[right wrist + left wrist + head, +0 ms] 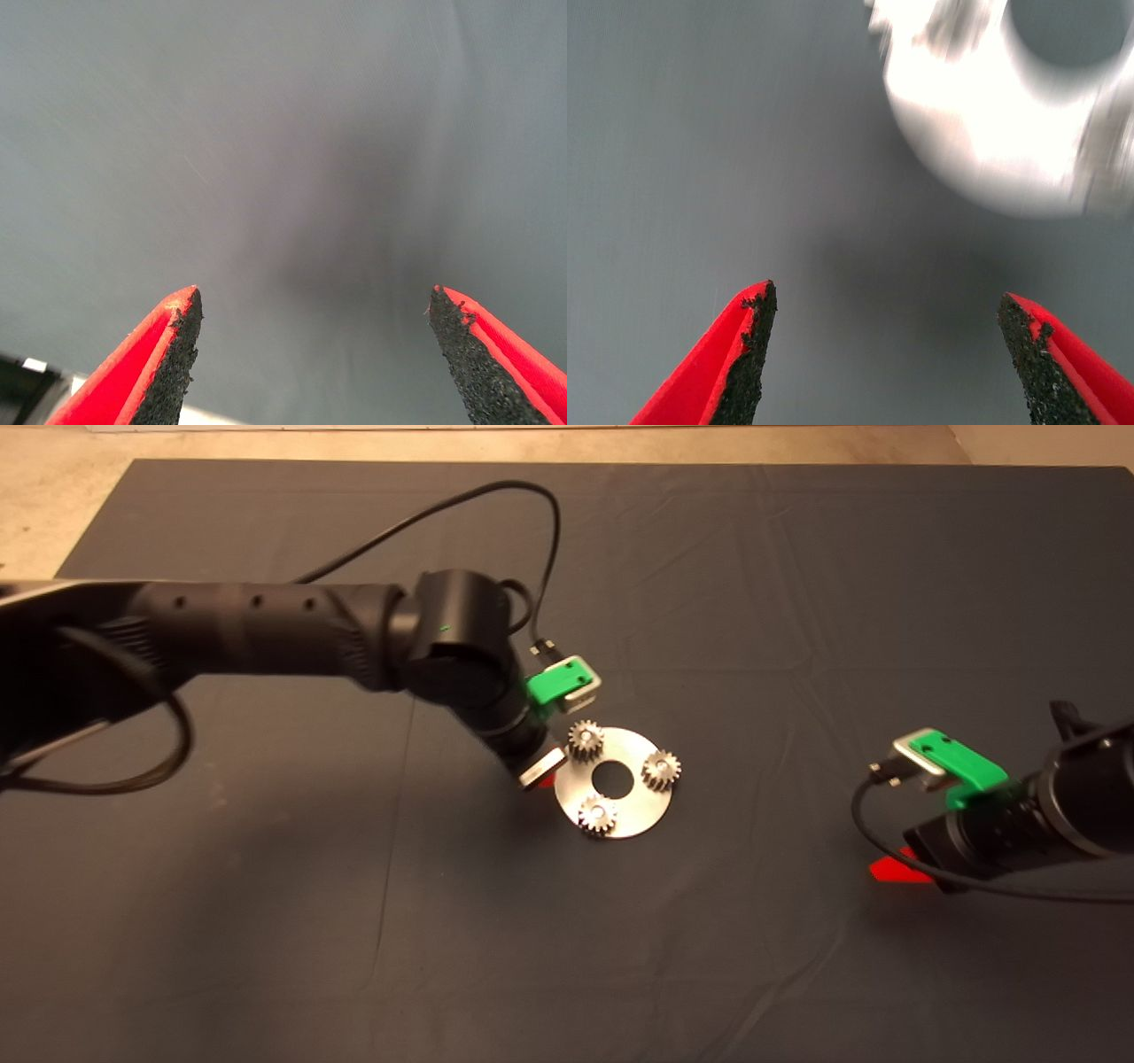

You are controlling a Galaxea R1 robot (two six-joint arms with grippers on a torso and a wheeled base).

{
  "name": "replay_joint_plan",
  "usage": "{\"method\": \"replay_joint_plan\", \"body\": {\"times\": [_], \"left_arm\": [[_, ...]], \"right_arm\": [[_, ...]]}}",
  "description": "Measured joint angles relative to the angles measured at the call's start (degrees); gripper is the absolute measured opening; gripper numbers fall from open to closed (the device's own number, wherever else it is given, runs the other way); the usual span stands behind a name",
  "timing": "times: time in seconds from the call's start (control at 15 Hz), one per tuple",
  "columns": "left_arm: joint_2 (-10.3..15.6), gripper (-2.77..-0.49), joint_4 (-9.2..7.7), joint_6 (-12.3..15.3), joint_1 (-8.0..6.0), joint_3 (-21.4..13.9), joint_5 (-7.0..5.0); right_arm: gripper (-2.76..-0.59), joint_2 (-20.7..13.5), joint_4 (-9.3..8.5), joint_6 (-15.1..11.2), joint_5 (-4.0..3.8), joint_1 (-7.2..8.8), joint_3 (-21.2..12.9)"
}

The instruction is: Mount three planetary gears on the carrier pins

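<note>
On the bench's dark grey cloth mat (709, 602) lies the flat round silver metal disc (633, 810) with a large centre hole, and all places here are given from that disc. Three small silvery toothed planetary gears sit on it, spaced around the hole: one (586, 740) at the rim on the far side, next to the left arm, one (661, 769) at the rim toward the right arm, and one (597, 814) at the near rim. Each gear lies flat with a bright spot at its centre, which looks like the top of a carrier pin showing through the bore. The left claw (886, 354) hangs just beside the disc, on the side where the black left arm (266, 633) reaches in; its two red fingers (713, 372) with black pads are spread wide with only bare mat between them, and the disc's edge (983, 150) shows blurred just beyond the tips, not touched by them. The right claw (314, 354) is well apart from the disc, low over the mat toward the right arm's side, its fingers (142, 372) likewise spread wide and pinching nothing.
</note>
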State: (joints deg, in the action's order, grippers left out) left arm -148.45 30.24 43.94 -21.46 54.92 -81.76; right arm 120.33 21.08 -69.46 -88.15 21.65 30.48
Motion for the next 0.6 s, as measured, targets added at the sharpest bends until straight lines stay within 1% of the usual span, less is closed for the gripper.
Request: {"method": "replay_joint_plan", "body": {"times": [0.07, 0.13, 0.2, 0.27, 0.33, 0.4, 0.47, 0.53, 0.6], "left_arm": [[3.49, -1.51, -0.29, 3.05, -0.23, -4.36, -1.63], [6.65, -1.51, -0.51, 6.47, -0.72, -8.94, -3.34], [9.61, -1.51, -0.69, 9.97, -1.19, -13.77, -4.96], [13.15, -1.51, -0.95, 13.99, -1.43, -18.85, -5.36], [17.23, -1.51, -1.55, 17.85, -1.47, -23.64, -5.21], [21.73, -1.51, -2.04, 21.61, -1.68, -27.41, -5.17], [26.6, -1.51, -2.27, 25.03, -2.06, -30.03, -5.21], [30.81, -1.51, -2.58, 27.98, -2.24, -31.61, -5.56], [34.04, -1.51, -3.13, 29.84, -2.24, -32.68, -5.95]], "right_arm": [[-1.46, 4.08, -0.02, -0.29, -0.16, 1.4, 0.59], [-1.46, 7.85, -0.07, -1.16, 0.2, 2.22, 0.8], [-1.46, 10.35, -0.17, -2.82, 1.19, 2.8, 0.86], [-1.46, 11.42, -0.52, -5.79, 1.38, 3.64, 0.82], [-1.46, 11.38, -0.66, -8.63, 0.78, 4.41, 0.76], [-1.46, 11.25, -0.97, -10.18, 0.33, 4.78, 0.42], [-1.46, 11.36, -1.54, -11.07, 0.01, 4.89, -0.01], [-1.46, 11.78, -1.79, -11.92, 0.04, 4.94, -0.48], [-1.46, 12.62, -1.87, -13.1, 0.32, 5.3, -0.98]]}}
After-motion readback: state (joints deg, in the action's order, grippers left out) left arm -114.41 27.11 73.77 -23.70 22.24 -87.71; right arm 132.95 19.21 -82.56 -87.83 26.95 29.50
